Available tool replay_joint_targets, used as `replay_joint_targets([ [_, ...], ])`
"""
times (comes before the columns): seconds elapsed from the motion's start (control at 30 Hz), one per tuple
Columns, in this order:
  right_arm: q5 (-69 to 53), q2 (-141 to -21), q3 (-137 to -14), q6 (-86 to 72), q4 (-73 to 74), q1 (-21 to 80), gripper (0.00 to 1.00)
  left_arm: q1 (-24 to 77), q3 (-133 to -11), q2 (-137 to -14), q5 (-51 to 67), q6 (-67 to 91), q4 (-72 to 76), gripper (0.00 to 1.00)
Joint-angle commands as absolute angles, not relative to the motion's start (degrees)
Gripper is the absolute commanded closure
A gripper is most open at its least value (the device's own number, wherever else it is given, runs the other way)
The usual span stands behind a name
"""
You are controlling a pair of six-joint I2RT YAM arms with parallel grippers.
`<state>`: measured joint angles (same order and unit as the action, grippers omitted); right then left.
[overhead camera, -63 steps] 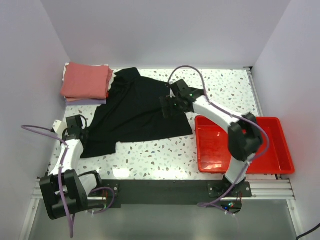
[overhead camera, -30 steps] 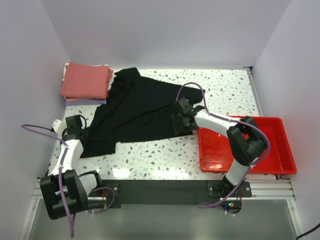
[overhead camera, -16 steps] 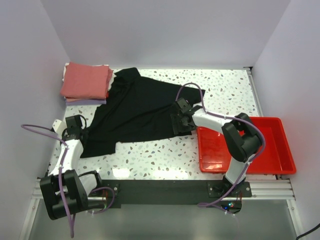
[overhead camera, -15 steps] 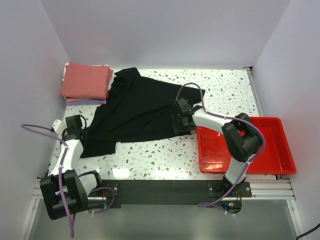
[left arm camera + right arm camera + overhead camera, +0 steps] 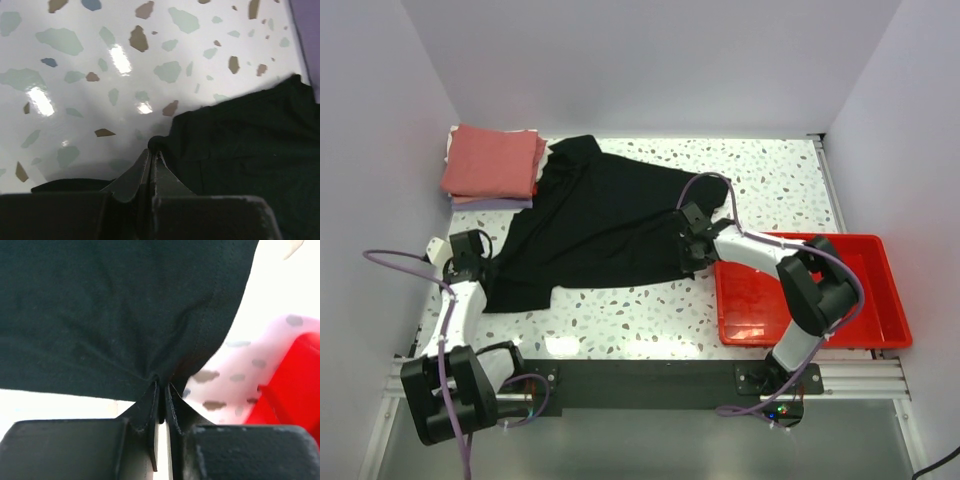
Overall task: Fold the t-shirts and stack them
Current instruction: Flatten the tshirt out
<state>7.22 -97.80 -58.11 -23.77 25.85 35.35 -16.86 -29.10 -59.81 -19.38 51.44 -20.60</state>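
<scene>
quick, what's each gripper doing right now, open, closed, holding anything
Left gripper: closed, pinching the near-left edge of the large black cloth t-shirt.
Right gripper: closed, pinching the same shirt's right edge.

Your inventory: left arm and right arm, white links, black joints, purple cables. Left end effector, right end effector: matte black fingers.
</scene>
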Motion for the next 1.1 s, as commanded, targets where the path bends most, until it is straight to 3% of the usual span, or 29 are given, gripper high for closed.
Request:
replay_joint_targets([
  [0.0, 6.94, -91.86, -59.15, -24.26, 28.38, 35.68, 0.94, -17.49, -29.88, -56.17, -13.55, 51.33, -18.46, 1.00],
  [0.27, 8.52, -81.93, -70.38, -20.13, 35.50, 35.68, 0.98, -17.40, -43.14, -47.57, -4.84, 52.56, -22.32, 1.00],
  [0.63, 14.33, -70.67, -90.41, -13.02, 43.93, 35.68, 0.97, -17.40, -73.28, -43.07, -5.36, 50.02, -24.88, 1.00],
  [1.07, 1.77, -61.88, -112.84, -8.09, 52.56, 35.68, 1.00, -13.81, -108.61, -45.70, -16.42, 39.91, -22.59, 1.00],
])
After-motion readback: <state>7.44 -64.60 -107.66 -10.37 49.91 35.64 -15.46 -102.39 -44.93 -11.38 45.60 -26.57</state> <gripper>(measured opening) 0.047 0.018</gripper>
